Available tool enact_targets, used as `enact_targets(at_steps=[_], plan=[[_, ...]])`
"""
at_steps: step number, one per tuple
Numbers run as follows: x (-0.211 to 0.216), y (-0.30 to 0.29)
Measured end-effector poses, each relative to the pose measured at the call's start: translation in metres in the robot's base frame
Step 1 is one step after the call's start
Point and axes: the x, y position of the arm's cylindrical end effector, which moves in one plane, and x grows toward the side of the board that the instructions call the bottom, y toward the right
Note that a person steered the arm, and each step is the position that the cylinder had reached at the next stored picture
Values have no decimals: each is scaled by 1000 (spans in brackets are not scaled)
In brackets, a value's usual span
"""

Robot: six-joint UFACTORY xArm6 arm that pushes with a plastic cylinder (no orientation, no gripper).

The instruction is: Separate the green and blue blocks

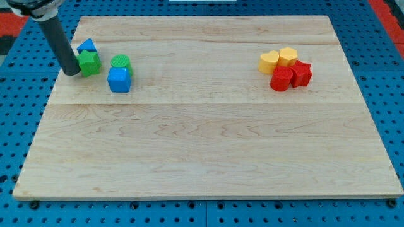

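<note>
We are working over a pale wooden desk lying on a blue perforated base. At its far left we are holding a dark straight rod, and our tip is touching the left side of a green star-like plastic block. This tool has no jaws, so it is neither spreading nor pinching anything. Just behind that block a small blue plastic block is sitting against it. Slightly right, a green round plastic block is resting against a blue plastic cube. To split them cleanly, we judge it best to be sliding between each pair, not into them. Far right, two yellow blocks and two red blocks are clustering. We are reading no writing anywhere.
</note>
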Motion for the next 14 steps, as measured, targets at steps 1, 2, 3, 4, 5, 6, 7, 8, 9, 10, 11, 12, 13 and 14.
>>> enact_targets(at_steps=[1, 2, 3, 4, 5, 6, 7, 8, 9, 10, 11, 12, 13, 14], plan=[[-9, 9], [-31, -23], [-57, -31], [-62, -12], [-59, 23], [-38, 57], [-18, 79], [-24, 94], [-32, 114], [-15, 78], [25, 83], [69, 83], [94, 86], [94, 74]])
